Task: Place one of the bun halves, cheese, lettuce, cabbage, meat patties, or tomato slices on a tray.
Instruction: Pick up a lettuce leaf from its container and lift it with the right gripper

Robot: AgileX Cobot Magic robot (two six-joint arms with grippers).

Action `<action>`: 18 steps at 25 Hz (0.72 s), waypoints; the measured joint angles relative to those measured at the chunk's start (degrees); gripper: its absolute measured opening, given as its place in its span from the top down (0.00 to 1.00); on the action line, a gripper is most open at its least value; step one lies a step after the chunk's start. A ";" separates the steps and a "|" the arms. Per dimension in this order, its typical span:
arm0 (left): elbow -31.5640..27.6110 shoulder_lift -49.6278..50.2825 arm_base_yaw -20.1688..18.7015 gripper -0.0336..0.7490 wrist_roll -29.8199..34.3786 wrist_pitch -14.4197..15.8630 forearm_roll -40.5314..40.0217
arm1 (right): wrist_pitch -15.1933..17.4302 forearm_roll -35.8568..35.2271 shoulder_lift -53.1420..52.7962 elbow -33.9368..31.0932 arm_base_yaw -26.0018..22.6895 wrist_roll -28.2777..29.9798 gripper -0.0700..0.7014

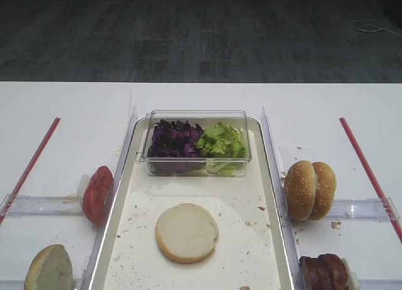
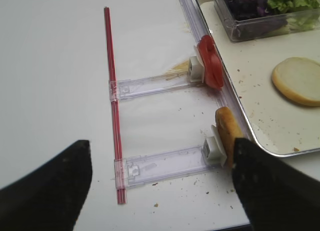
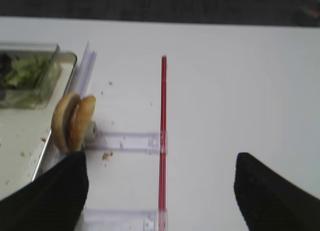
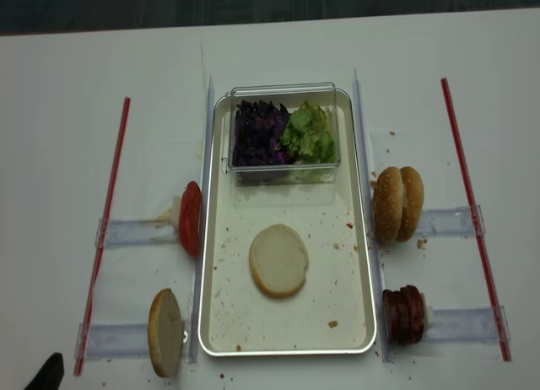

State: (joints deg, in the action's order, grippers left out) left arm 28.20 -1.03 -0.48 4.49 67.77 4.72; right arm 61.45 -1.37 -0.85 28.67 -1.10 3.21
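One bun half [image 1: 186, 231] is lying cut face up on the tray [image 1: 264, 240], so one placement appears done and the left arm is sitting back between picks while the right arm is moving. The right gripper [image 3: 160, 201] is hanging released, jaws wide and empty, over bare table short of the standing sesame bun halves [image 3: 74, 122]. The left gripper [image 2: 162, 191] is likewise spread with nothing between its fingers, near the tomato slices [image 2: 210, 61] and another bun half [image 2: 227, 136]. Lettuce [image 1: 221, 141] and cabbage [image 1: 176, 139] are sitting in the clear tub [image 1: 196, 166]; meat patties [image 4: 403, 314] are standing right of the tray. The next move likely calls for choosing one ingredient, closing on its edges, and carrying it over the rim.
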 joint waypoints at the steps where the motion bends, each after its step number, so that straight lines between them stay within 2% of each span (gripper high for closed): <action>1: 0.00 0.00 0.00 0.24 0.00 0.00 0.00 | -2.15 0.00 0.46 0.36 0.00 0.00 0.10; 4: 0.00 0.00 0.00 0.24 0.00 0.00 0.00 | -8.60 0.00 5.45 1.94 0.00 -0.39 0.10; 12: 0.00 0.00 0.00 0.24 0.00 0.00 0.00 | -19.42 -1.03 29.22 6.71 0.00 -1.30 0.10; 15: 0.00 0.00 0.00 0.24 0.00 0.00 0.00 | -22.31 -2.00 38.93 10.43 0.00 -1.30 0.10; 18: 0.00 0.00 0.00 0.24 0.00 0.00 0.00 | -23.48 -2.40 48.94 15.38 0.00 -0.81 0.10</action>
State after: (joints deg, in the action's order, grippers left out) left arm 28.20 -1.03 -0.48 4.49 67.77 4.72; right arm 37.96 -3.77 48.09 44.05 -1.10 2.40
